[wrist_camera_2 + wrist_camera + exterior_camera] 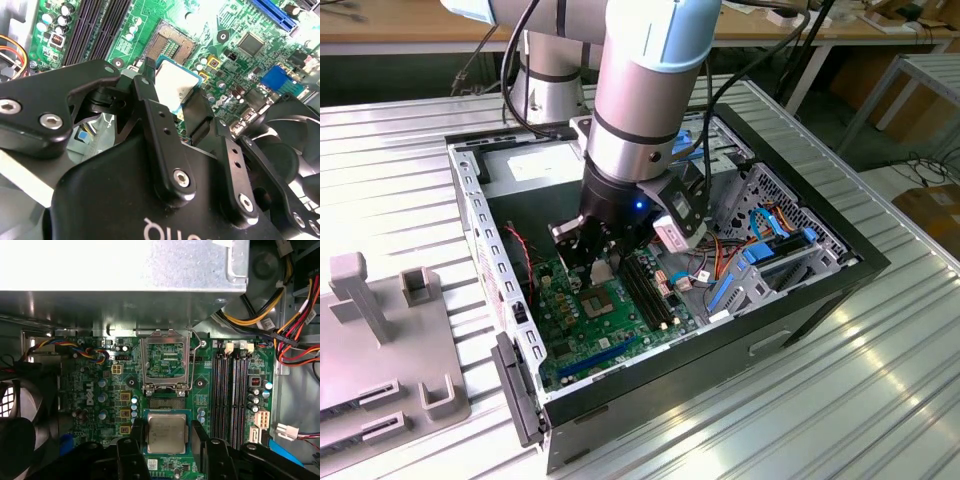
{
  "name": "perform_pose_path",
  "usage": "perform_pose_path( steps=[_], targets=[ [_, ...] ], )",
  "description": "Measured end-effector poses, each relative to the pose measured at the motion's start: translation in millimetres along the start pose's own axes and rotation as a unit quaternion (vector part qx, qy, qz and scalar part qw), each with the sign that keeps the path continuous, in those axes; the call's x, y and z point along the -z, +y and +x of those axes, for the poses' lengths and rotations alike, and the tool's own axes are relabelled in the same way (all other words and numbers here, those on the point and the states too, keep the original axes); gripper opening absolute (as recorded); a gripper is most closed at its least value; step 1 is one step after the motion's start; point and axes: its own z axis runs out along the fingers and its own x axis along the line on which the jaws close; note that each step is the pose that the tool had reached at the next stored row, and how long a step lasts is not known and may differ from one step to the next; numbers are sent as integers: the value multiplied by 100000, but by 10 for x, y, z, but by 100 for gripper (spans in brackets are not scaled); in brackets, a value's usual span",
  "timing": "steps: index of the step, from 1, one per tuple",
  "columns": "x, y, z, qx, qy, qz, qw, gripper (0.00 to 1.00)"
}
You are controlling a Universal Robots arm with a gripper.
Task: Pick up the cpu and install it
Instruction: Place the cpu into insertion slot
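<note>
Judged past pick-up, short of installing; found clamped in the gripper (167, 428), just beside the socket (170, 46) and above the green board (202, 390): the cpu (167, 435); not seated, as far as shown; standing open at the socket, unlatched: its metal frame (165, 360); jaws closed narrowly on two opposite edges of the cpu, fingers (134, 437) touching it.

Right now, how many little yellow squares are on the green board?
3 yellow squares in the first wrist view, in one line on the green board: one, another, and a third beside the cpu in the tool. More may hide under the tool.
</note>
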Motion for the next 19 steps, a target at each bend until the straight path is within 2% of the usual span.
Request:
perform_pose_path(
  steps=[10, 11, 12, 13, 14, 19],
  targets=[
    [-1, 0, 0, -1, -1, -6, 100000, 47],
    [-39, 1, -2, 2, -2, -6, 100000, 47],
    [-139, 3, -4, -83, 0, -3, 100000, 47],
    [-273, -5, -8, -173, 2, -11, 100000, 47],
    [-395, -57, -16, -175, 3, -16, 100000, 47],
    [-430, -56, -18, -167, 6, -11, 100000, 47]
  ],
)
